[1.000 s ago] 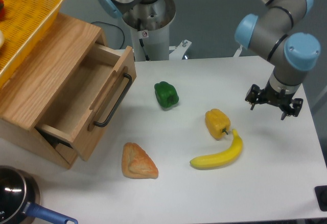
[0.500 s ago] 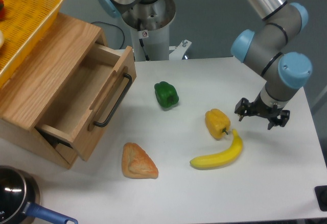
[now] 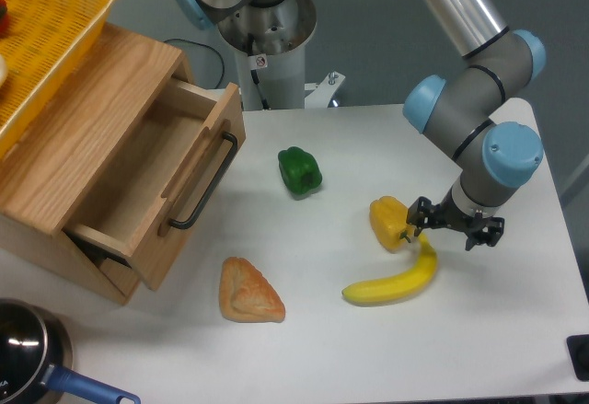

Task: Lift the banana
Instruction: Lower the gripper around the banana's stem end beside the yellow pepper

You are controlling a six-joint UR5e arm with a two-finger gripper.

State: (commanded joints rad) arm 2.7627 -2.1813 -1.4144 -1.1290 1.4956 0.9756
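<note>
Gripper (image 3: 446,225) spread above banana (image 3: 395,280) stem, beside yellow pepper (image 3: 389,221).

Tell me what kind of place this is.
Probably a robotics lab or test bench: a robot arm with its gripper works over a white table laid out with a banana, peppers and an open wooden drawer.

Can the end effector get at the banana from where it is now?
Probably yes: the end effector hangs open just above the banana's stem end, though the yellow bell pepper sits close beside it.

The yellow bell pepper (image 3: 390,223) sits just beside the banana (image 3: 396,281) stem end, at its 10 o'clock. Bare table (image 3: 497,330) lies from 3 to 6 o'clock.
</note>
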